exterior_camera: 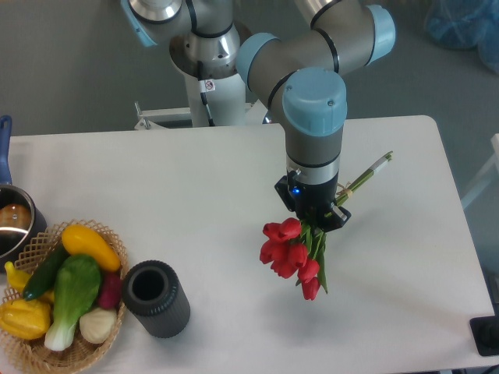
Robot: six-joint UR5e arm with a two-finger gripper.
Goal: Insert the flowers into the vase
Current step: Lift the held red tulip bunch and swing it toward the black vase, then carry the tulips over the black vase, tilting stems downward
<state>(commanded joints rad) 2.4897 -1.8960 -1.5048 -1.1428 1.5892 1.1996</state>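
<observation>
- One arm is all I have on screen, and its gripper (318, 220) points down over the right half of the tabletop (195, 179), nearer the right edge than the left.
- I see the fingers clamped on the flowers (292, 253), gripping the bunch where the stems meet the leaves.
- The red heads hang below and to the left of the gripper, towards the front edge; the long green stems stick out up and to the right, towards the back right corner.
- The blooms do not touch the tabletop but hang clear above it.
- The vase (156, 298) stands upright near the front edge in the left half, well apart from the flowers, and its dark round mouth faces up.
- Just beside the vase, at the front left corner, sits a wicker basket (35, 354) holding yellow, green and red vegetables (74, 292).
- At the left edge, behind the basket, I can make out part of a metal pot (14, 226) with a blue handle.
</observation>
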